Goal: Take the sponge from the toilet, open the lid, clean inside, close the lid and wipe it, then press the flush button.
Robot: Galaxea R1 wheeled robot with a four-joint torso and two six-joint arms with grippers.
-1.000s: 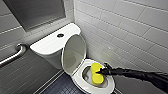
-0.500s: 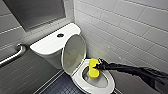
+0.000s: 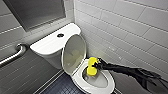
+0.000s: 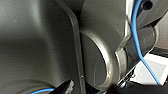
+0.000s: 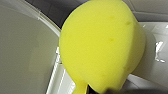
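Toilet (image 3: 110, 84) open, lid (image 3: 73, 53) raised against the tank. Right gripper (image 3: 95, 66), clamped shut on the sponge (image 3: 91, 65), has carried it slightly up and toward the far side of the bowl within the last second. Judged: interior cleaning in progress, unfinished.

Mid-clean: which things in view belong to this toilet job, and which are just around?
Job: sponge, held by right gripper; toilet; lid, raised; flush button.
Just there: grab bar; tiled wall; dark floor.
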